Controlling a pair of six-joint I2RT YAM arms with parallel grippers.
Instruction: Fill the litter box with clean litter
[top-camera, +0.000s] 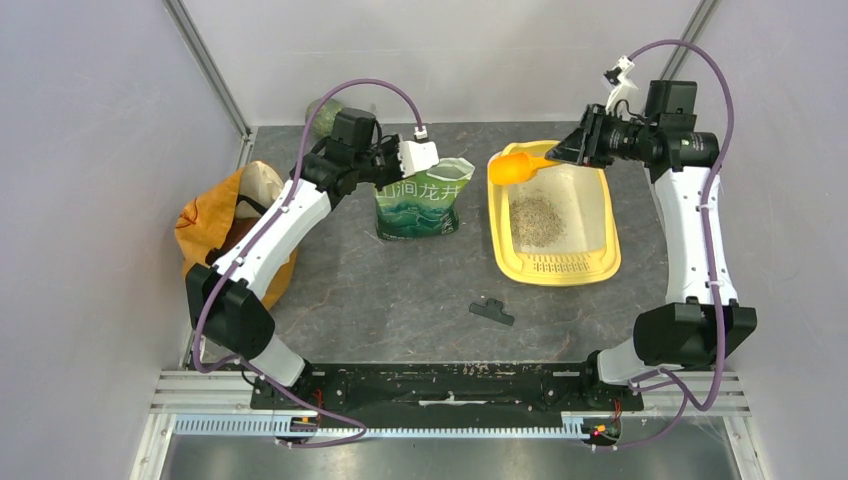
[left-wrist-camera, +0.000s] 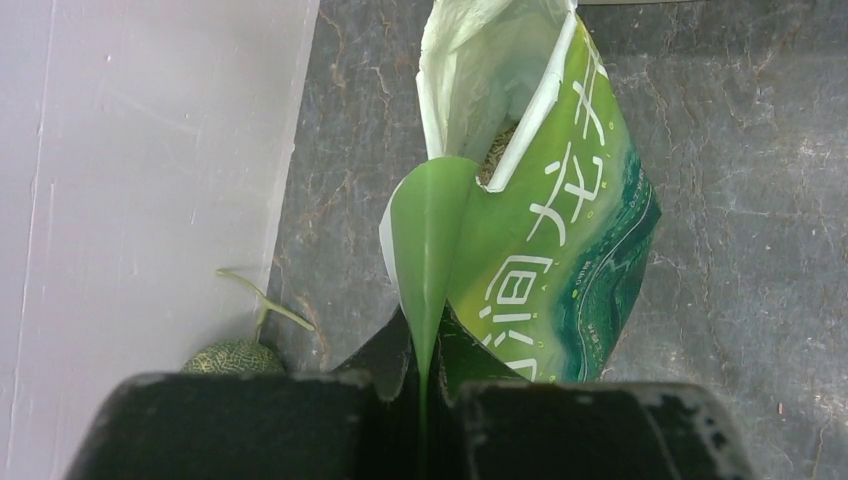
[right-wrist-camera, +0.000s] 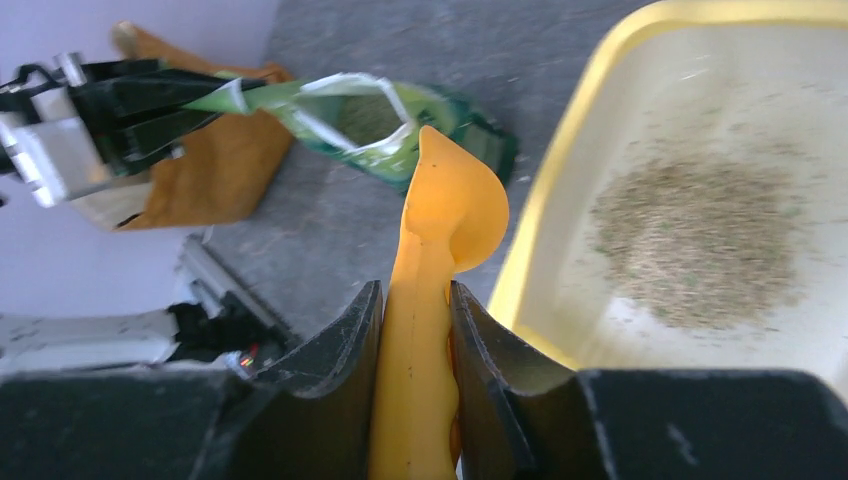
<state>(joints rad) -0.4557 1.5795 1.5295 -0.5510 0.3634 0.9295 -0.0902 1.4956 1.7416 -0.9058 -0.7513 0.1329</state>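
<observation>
Right gripper clamps orange scoop near litter box; left gripper pinches pouch.

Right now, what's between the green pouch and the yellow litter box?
Top view: only bare grey tabletop separates the green pouch from the litter box; the orange scoop hangs at the box's far corner.

open table between pouch and litter box; black clip nearby.
</observation>
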